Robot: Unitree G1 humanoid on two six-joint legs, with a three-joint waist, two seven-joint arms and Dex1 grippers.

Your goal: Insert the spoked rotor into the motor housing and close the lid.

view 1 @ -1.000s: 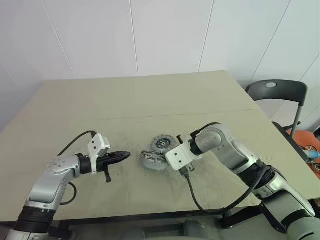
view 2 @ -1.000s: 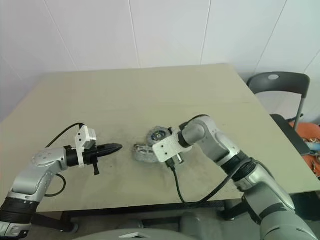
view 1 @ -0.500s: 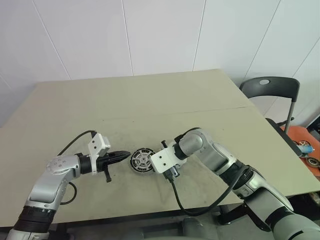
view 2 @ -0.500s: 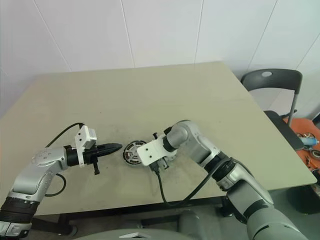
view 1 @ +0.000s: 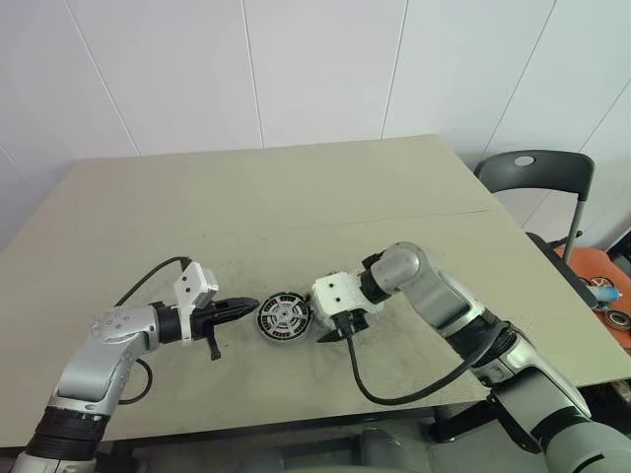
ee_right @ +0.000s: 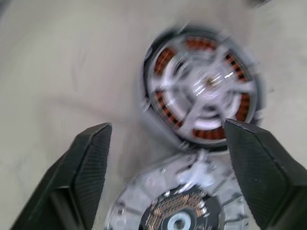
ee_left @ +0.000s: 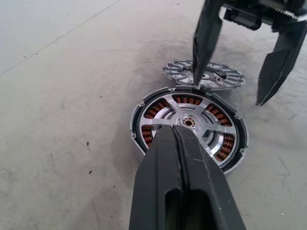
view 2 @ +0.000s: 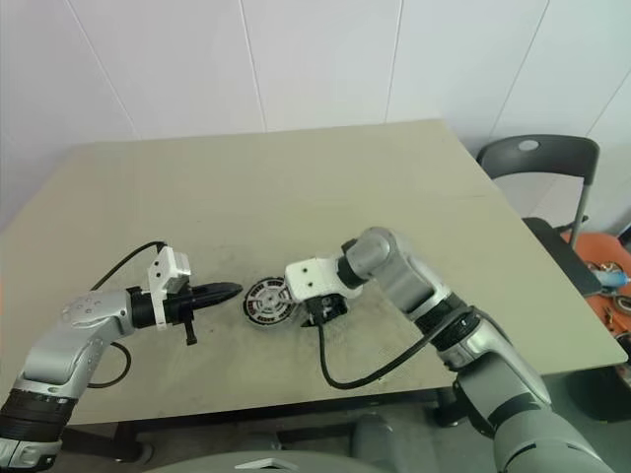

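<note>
Rotor: laid flat on the table, copper windings facing up.
Lid: laid flat just beside the rotor.
Left gripper: fingers pressed together, tip near the rotor.
Right gripper: fingers spread wide, poised over lid and rotor, nothing held.

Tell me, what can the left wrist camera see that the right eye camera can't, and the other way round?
Left wrist view: the copper windings of the spoked rotor and the notched rim of the lid behind it. Right eye view: the chair, the wall and the whole table. Both: the spoked rotor, the shut left tool pointing at it, and the open right tool.
</note>
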